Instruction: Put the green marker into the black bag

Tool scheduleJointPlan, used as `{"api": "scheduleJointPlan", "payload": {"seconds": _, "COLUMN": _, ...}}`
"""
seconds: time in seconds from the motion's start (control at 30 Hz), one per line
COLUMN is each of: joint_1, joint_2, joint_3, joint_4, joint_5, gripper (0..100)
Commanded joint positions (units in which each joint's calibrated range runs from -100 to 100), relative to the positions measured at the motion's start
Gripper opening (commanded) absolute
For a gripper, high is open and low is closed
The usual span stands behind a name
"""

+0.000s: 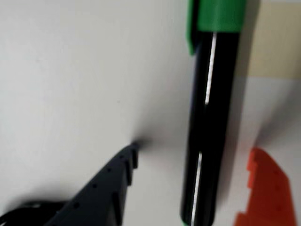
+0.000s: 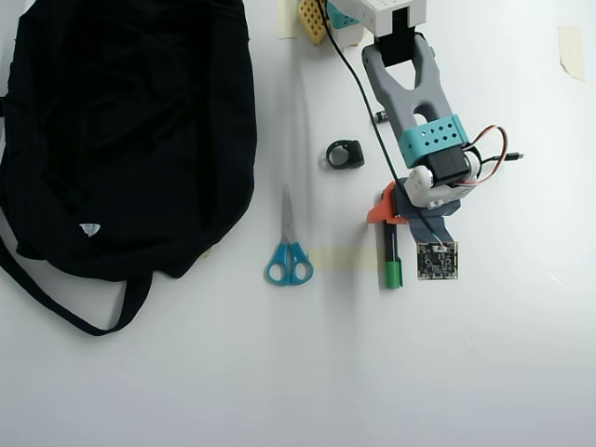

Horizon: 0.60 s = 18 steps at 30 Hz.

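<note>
Hand (image 1: 193, 160) open, straddling green marker (image 1: 207, 141) | black bag (image 2: 121, 130) well apart, contents unseen

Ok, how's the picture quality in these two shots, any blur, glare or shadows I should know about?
Wrist view: close and soft, with the green marker and both gripper fingers blurred at the edges; thin white glare streaks run down the marker's black barrel, and a soft shadow falls on the table to its right. Overhead view: sharp and evenly lit, with faint shadows; the black bag is so dark its folds barely show.

Bright, even light; wrist view blurred close-up.
</note>
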Motion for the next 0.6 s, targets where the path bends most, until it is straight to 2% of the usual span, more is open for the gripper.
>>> {"api": "scheduleJointPlan", "payload": {"seconds": 0.0, "joint_1": 0.3, "joint_2": -0.2, "joint_3": -1.3, "joint_4": -0.8, "joint_5": 0.0, "gripper": 24}}
{"api": "scheduleJointPlan", "payload": {"seconds": 0.37, "joint_1": 0.3, "joint_2": -0.2, "joint_3": -1.2, "joint_4": -0.7, "joint_5": -0.1, "gripper": 20}}
{"api": "scheduleJointPlan", "payload": {"seconds": 0.57, "joint_1": 0.3, "joint_2": -0.2, "joint_3": -0.9, "joint_4": -0.5, "joint_5": -0.1, "gripper": 10}}
